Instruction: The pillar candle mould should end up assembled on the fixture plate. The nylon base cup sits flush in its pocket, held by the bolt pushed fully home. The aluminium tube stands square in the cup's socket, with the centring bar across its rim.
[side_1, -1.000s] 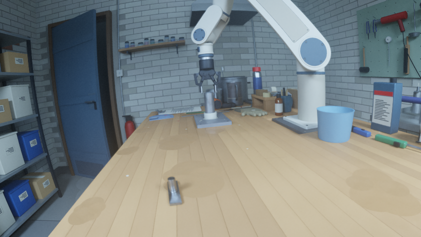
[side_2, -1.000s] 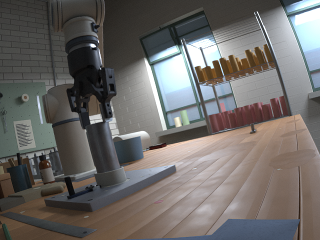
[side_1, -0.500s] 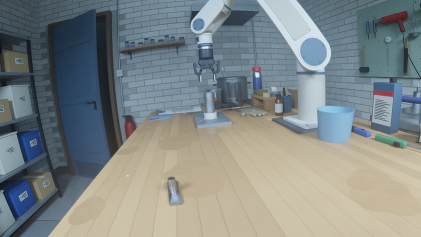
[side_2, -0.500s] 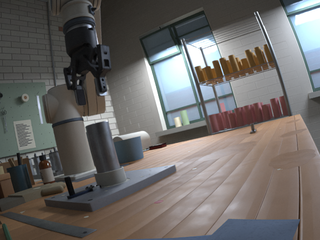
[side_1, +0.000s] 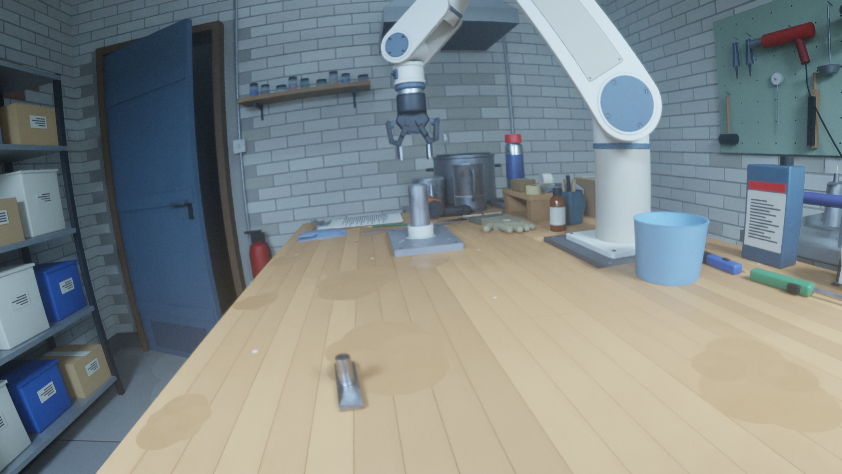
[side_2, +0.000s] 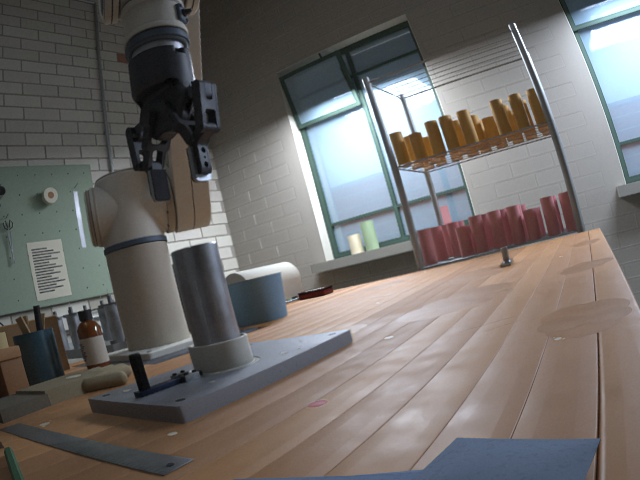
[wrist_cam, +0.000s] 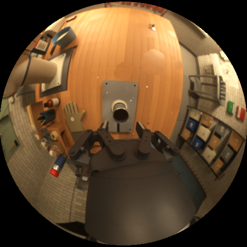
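Observation:
The bolt (side_2: 138, 373) is partly hidden; only its dark head and the slot beside the cup show on the plate. The grey fixture plate (side_1: 425, 240) (side_2: 222, 374) (wrist_cam: 120, 107) lies at the far end of the bench. The nylon base cup (side_2: 221, 354) (side_1: 421, 230) sits in it. The aluminium tube (side_1: 419, 204) (side_2: 205, 294) (wrist_cam: 120, 113) stands upright in the cup, its rim bare. The centring bar (side_1: 348, 381) (side_2: 505, 256) (wrist_cam: 152, 27) lies flat at the near end of the bench, far from the plate. My gripper (side_1: 413, 152) (side_2: 174, 175) (wrist_cam: 122, 128) hangs above the tube, open and empty.
Behind the plate stand a steel pot (side_1: 466, 178), a flask (side_1: 513, 155) and a tool caddy (side_1: 533, 200). A glove (side_1: 507, 223) (wrist_cam: 74, 117) lies right of the plate. My arm's base (side_1: 618, 194) and a blue bucket (side_1: 670, 247) stand to the right. A steel rule (side_2: 98, 448) lies near the plate.

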